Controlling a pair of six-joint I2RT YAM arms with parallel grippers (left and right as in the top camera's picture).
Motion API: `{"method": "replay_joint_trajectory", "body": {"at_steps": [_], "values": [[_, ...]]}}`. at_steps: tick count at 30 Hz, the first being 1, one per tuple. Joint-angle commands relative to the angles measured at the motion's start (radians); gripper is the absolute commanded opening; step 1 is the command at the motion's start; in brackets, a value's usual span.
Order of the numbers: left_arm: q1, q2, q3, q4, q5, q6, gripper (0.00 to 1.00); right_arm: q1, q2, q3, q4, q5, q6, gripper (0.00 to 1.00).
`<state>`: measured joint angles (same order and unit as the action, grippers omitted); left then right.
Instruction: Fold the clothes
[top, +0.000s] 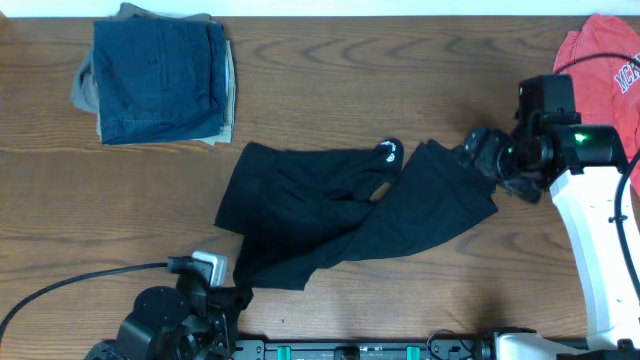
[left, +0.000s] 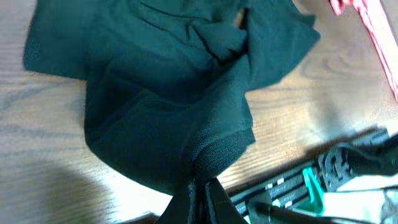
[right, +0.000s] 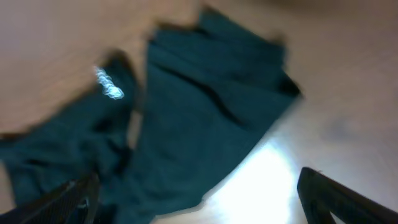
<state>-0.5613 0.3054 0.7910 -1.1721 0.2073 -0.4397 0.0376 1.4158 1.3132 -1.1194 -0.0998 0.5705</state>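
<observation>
The black clothes (top: 340, 215) lie crumpled across the middle of the table, a small white logo (top: 389, 151) showing near the top. My left gripper (top: 232, 298) at the front left is shut on the garment's lower left corner (left: 214, 155); the fabric bunches between the jaws. My right gripper (top: 485, 152) hovers at the garment's right end, open; its fingers (right: 339, 198) stand wide apart above the cloth (right: 205, 124) with nothing between them. That view is blurred.
A folded dark-blue denim and tan pile (top: 155, 75) sits at the back left. A coral-red shirt (top: 605, 60) lies at the back right, behind the right arm (top: 595, 220). A black rail (top: 380, 348) runs along the front edge.
</observation>
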Motion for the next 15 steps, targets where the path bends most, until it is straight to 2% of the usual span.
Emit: {"method": "replay_joint_trajectory", "body": {"at_steps": [1,5,9,15], "values": [[-0.001,-0.008,0.023,-0.002,-0.048,-0.116,0.06,0.041,0.007,0.002,0.060,-0.058,-0.049,0.94],[-0.001,-0.008,0.023,-0.005,-0.060,-0.116,0.06,0.103,0.078,0.002,0.140,-0.043,-0.048,0.90],[-0.001,-0.008,0.023,-0.006,-0.060,-0.116,0.06,0.150,0.189,0.002,0.185,0.068,-0.048,0.91],[-0.001,-0.008,0.023,-0.024,-0.060,-0.116,0.06,0.150,0.336,0.002,0.267,0.153,-0.053,0.88]]}}
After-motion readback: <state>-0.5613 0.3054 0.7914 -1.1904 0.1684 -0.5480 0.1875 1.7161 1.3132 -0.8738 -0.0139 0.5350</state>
